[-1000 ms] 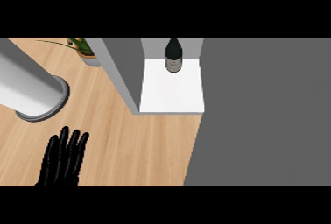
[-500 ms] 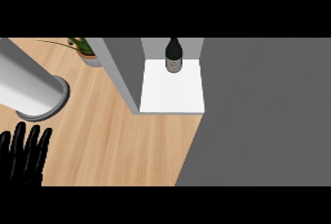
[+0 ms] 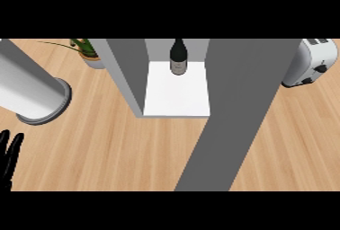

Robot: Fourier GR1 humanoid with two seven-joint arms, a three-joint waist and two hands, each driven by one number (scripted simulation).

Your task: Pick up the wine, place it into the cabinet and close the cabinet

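1 wine (image 3: 178, 57) in cabinet (image 3: 176, 96), door (image 3: 234, 117) now swung inward

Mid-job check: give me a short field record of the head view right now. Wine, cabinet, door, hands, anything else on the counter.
wine: bottle upright on the white cabinet floor, toward the back
cabinet: grey-walled cabinet, interior open to view
door: grey door not shut, slanting across the counter right of the opening
left hand: left hand at the left edge, fingers straight, holding nothing
right hand: not in view
other items: potted plant left of the cabinet; grey cylinder at left; white toaster at right
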